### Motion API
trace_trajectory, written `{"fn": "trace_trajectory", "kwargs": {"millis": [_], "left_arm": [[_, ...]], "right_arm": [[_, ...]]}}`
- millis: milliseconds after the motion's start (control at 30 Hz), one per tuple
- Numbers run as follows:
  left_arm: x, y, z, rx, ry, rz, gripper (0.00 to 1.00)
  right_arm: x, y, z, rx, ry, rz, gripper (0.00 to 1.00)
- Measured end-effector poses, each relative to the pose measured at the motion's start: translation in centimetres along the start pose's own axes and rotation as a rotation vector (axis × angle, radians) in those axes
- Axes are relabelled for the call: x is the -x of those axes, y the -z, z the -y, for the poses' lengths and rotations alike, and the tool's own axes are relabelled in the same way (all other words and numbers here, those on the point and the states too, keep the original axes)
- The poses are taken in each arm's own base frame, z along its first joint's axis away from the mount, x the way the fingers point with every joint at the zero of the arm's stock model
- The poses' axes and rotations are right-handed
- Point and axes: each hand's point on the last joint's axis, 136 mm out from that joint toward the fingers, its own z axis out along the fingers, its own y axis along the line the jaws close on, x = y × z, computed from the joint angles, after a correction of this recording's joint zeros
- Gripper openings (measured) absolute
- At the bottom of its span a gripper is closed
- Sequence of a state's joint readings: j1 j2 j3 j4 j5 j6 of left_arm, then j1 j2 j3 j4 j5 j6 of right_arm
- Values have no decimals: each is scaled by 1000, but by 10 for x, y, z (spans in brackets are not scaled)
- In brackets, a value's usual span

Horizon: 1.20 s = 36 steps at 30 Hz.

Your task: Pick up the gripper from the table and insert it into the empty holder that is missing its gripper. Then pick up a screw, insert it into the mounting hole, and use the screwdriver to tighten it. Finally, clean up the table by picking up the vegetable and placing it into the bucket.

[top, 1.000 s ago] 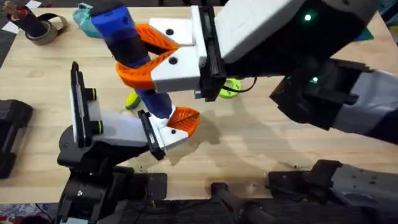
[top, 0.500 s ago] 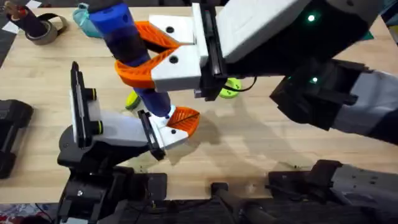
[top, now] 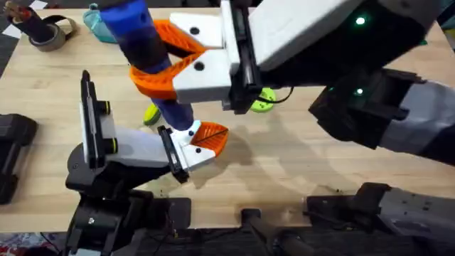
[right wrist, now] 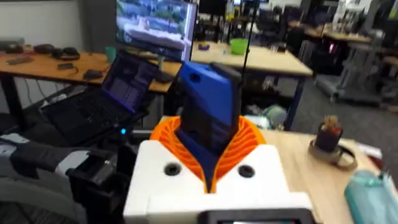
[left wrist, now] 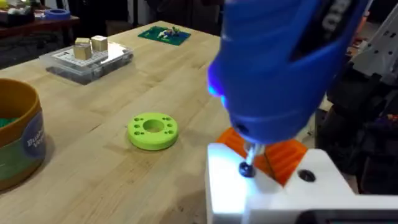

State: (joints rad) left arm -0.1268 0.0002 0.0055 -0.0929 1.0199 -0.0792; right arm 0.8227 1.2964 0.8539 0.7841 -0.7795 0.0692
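My right gripper (top: 147, 60) is shut on the blue screwdriver (top: 138, 35), its white fingers and orange pads clamped round the barrel (right wrist: 208, 124). The screwdriver slants down, and its narrow tip rests on a dark screw (left wrist: 247, 168). The screw is set in the white gripper piece with an orange ribbed pad (left wrist: 273, 155). That piece sits at the end of my left gripper (top: 195, 142). The yellow-green vegetable (top: 151, 114) lies on the table behind the screwdriver, partly hidden. The orange-brown bucket (left wrist: 15, 137) stands apart from them.
A lime-green disc with a centre hole (left wrist: 152, 129) lies on the wood beyond the screw. A clear box with wooden blocks (left wrist: 87, 56) and a green board (left wrist: 165, 34) sit farther off. A tape roll (top: 50, 32) and a teal pouch (top: 96, 18) are at the back left.
The screwdriver's upper end has leaned slightly farther left in my right gripper. Its tip stays at the same spot, and the left arm has not moved.
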Motion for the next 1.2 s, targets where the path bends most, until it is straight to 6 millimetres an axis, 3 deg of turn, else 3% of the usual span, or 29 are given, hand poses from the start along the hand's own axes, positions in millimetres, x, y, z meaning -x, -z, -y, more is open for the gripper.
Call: {"fn": "trace_trajectory", "kwargs": {"millis": [167, 367, 500, 933, 1200], "left_arm": [[0, 0, 0, 0, 0, 0, 7], [0, 0, 0, 0, 0, 0, 7], [0, 0, 0, 0, -1, 0, 7], [0, 0, 0, 0, 0, 0, 7], [0, 0, 0, 0, 0, 0, 7]], "right_arm": [[14, 0, -1, 4, 31, 50, 25], [16, 0, -2, 6, 0, 59, 25], [6, 3, 5, -13, -64, 19, 25], [8, 5, 11, -27, -64, 14, 25], [-4, 4, 12, -31, -82, -30, 25]]}}
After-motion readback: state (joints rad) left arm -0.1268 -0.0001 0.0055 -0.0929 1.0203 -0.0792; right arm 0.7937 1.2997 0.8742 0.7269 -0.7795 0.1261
